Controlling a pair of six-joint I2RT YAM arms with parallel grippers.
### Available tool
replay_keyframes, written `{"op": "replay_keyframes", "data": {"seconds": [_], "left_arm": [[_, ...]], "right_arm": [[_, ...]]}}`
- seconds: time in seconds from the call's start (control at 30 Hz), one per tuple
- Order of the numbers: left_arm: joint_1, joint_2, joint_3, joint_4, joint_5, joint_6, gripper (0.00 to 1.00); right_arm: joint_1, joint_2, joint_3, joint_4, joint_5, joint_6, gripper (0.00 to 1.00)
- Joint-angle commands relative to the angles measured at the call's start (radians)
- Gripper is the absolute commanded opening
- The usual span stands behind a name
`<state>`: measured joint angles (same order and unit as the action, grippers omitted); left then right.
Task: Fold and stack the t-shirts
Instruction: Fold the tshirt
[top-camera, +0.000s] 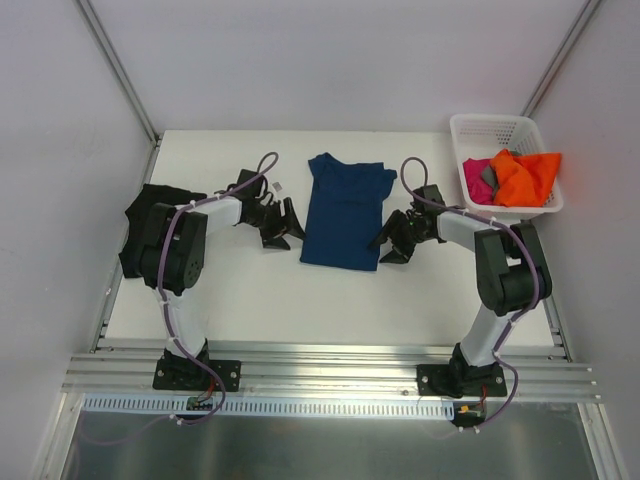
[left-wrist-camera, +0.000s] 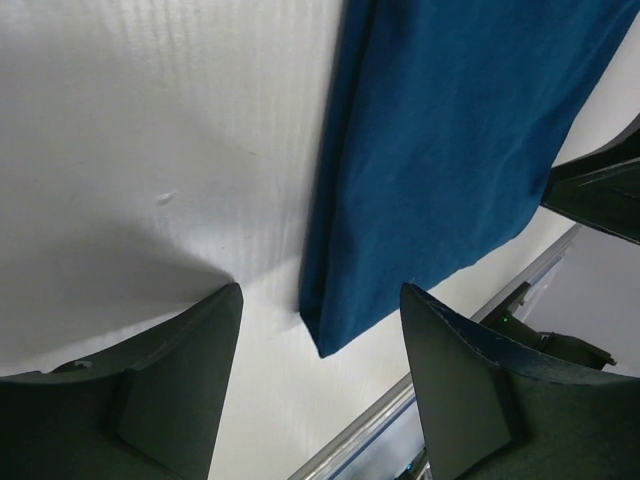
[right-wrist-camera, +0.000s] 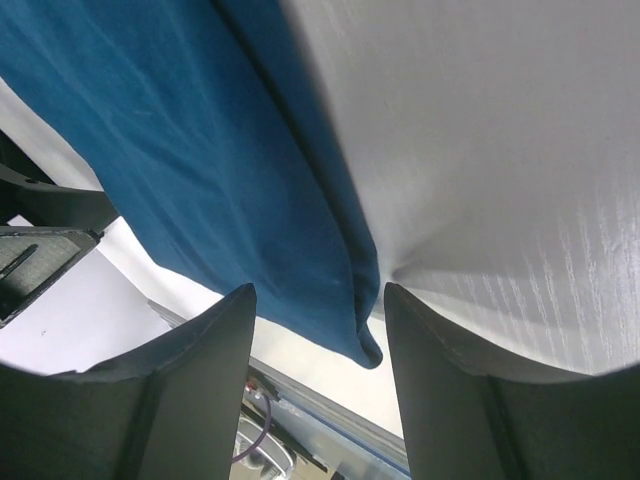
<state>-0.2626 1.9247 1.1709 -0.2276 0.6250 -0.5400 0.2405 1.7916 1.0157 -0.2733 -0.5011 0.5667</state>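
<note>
Navy t-shirt (top-camera: 343, 212) lies lengthwise, collar apparently far, hem near.

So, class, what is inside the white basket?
In the basket lie an orange shirt, a magenta shirt and a bit of grey cloth between them. Anything beneath them is covered, so it cannot be told.

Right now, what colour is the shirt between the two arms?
The shirt is navy blue, clearest from the top camera.

Matt, fine-woven, soft: navy blue cloth t-shirt (top-camera: 343, 212), frame centre. Matt, faintly ribbed: flat white table top (top-camera: 260, 300). Smooth, slightly glossy: white lattice plastic basket (top-camera: 497, 130), upper right. Brushed, dull-shining: silver metal rail (top-camera: 330, 366), bottom.
</note>
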Motion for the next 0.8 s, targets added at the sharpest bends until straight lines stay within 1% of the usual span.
{"op": "replay_keyframes", "data": {"seconds": [0.0,0.13,0.27,0.47,0.57,0.6,0.77], "left_arm": [[-0.032,0.022,0.016,0.013,0.031,-0.034,0.65],[-0.052,-0.004,-0.011,0.017,0.036,-0.067,0.65],[-0.069,-0.026,-0.05,0.024,0.054,-0.09,0.6],[-0.084,-0.041,-0.076,0.031,0.061,-0.106,0.56],[-0.087,-0.043,-0.076,0.034,0.059,-0.109,0.56],[-0.089,-0.043,-0.077,0.036,0.058,-0.109,0.56],[-0.089,-0.049,-0.093,0.042,0.055,-0.112,0.55]], "right_arm": [[-0.004,-0.011,0.017,-0.015,-0.025,0.016,0.58],[-0.003,-0.037,-0.002,-0.023,-0.024,0.013,0.58],[-0.001,-0.063,-0.023,-0.03,-0.016,0.01,0.58],[0.016,-0.092,-0.071,-0.02,-0.016,0.018,0.57],[0.028,-0.097,-0.097,0.003,-0.022,0.021,0.53],[0.036,-0.098,-0.1,0.008,-0.024,0.024,0.49],[0.059,-0.09,-0.092,0.042,-0.028,0.029,0.42]]}}
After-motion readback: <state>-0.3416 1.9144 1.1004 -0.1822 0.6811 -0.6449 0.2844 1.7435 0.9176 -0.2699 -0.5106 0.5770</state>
